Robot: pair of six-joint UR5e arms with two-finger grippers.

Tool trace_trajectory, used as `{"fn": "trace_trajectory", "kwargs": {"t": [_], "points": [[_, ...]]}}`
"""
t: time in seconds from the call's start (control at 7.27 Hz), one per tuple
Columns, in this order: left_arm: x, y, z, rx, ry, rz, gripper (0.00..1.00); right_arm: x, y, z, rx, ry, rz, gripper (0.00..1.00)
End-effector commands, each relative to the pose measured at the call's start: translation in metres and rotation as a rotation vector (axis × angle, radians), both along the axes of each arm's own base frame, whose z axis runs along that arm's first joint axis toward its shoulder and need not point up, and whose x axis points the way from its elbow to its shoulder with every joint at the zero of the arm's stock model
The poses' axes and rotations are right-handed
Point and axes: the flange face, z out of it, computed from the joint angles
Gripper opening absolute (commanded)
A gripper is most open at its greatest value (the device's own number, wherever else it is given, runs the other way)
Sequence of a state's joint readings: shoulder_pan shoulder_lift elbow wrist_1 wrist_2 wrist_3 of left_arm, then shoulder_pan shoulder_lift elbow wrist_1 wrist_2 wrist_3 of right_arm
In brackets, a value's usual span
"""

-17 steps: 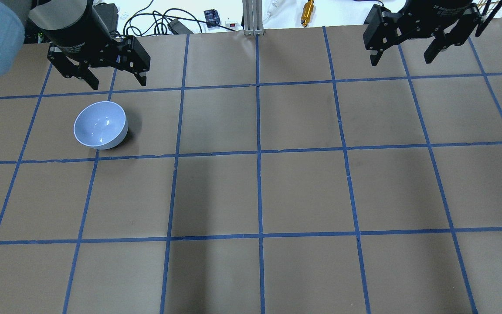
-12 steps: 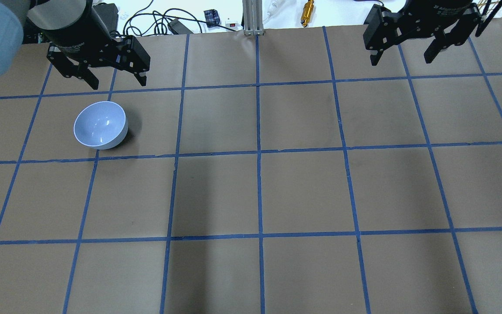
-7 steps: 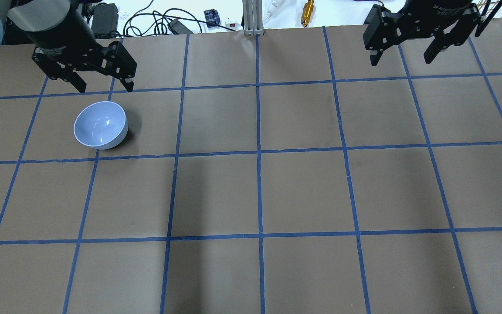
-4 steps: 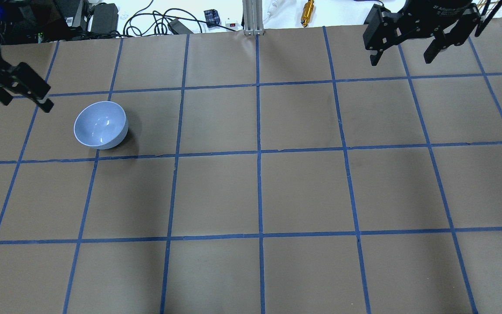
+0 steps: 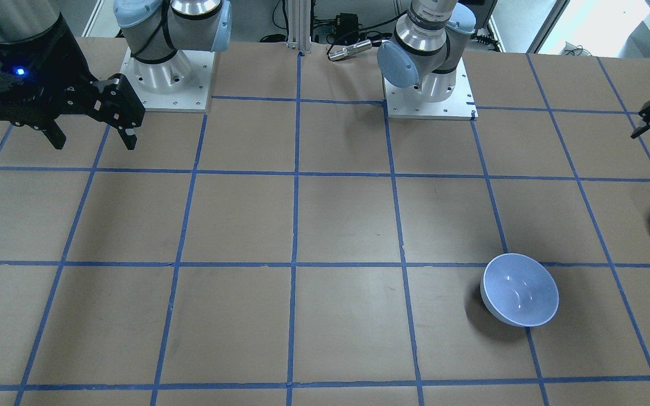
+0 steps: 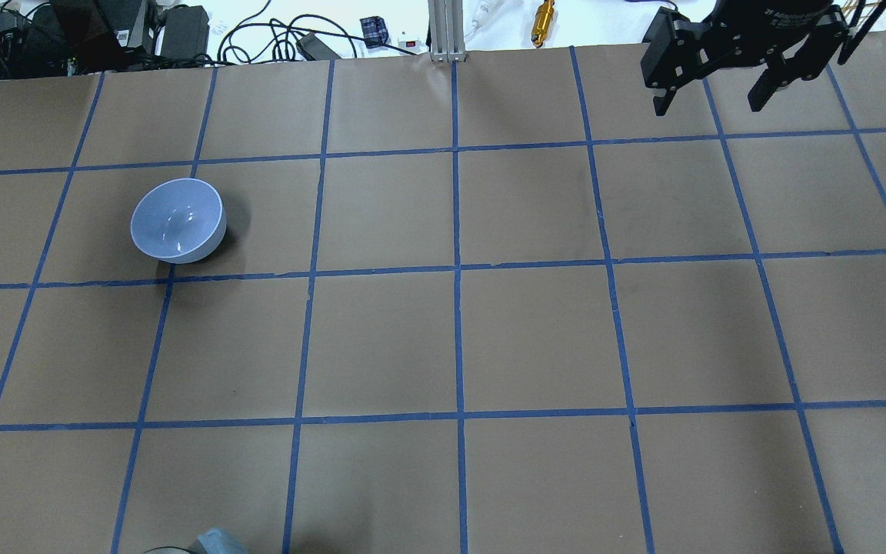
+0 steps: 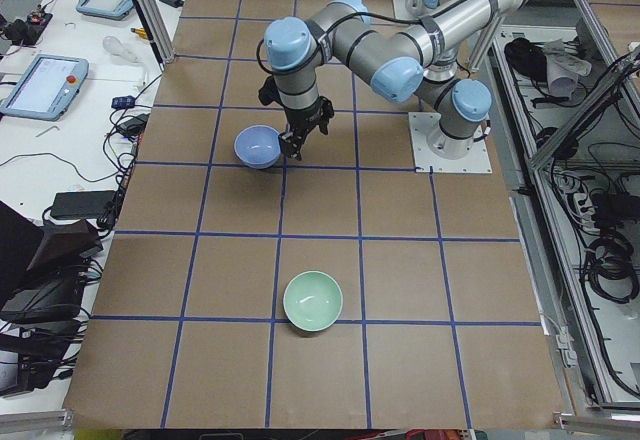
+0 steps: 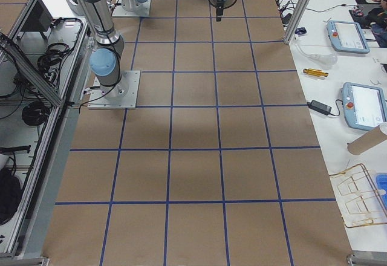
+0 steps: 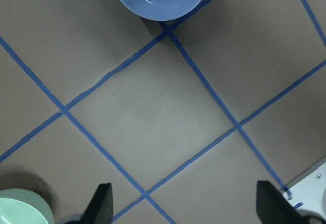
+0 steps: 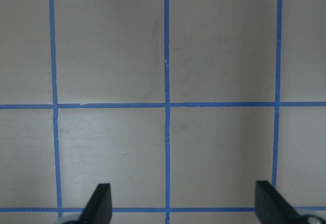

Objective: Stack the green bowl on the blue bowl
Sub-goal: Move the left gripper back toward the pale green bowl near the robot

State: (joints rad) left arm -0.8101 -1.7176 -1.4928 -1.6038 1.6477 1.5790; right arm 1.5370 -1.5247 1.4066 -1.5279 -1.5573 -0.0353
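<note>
Jaws of left gripper [image 9: 186,206] and right gripper [image 6: 707,106] stand wide apart, empty.

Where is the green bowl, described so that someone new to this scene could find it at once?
Start from the brown, blue-gridded table and go to its end on the robot's left. Two bowls stand there, apart; the green bowl is the one nearer that end, beyond the blue bowl. Its pale mint colour sets it apart from that periwinkle neighbour.

End effectors, left [image 9: 183,196] and right [image 10: 179,196], agape
</note>
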Motion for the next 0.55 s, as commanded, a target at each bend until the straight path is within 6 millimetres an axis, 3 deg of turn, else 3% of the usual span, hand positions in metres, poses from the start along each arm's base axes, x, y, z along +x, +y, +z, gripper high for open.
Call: {"fn": "trace_trajectory", "kwargs": {"t": [0.0, 0.28, 0.41], "points": [[0.101, 0.013, -0.049, -0.031, -0.018, -0.279, 1.00, 0.000, 0.000, 0.000, 0.000, 0.000, 0.000, 1.00], [0.186, 0.047, -0.093, -0.058, -0.041, -0.484, 1.00, 0.000, 0.000, 0.001, -0.002, 0.000, 0.000, 1.00], [0.215, 0.069, -0.120, -0.048, -0.003, -0.529, 1.00, 0.000, 0.000, 0.000, 0.000, 0.000, 0.000, 1.00]]}}
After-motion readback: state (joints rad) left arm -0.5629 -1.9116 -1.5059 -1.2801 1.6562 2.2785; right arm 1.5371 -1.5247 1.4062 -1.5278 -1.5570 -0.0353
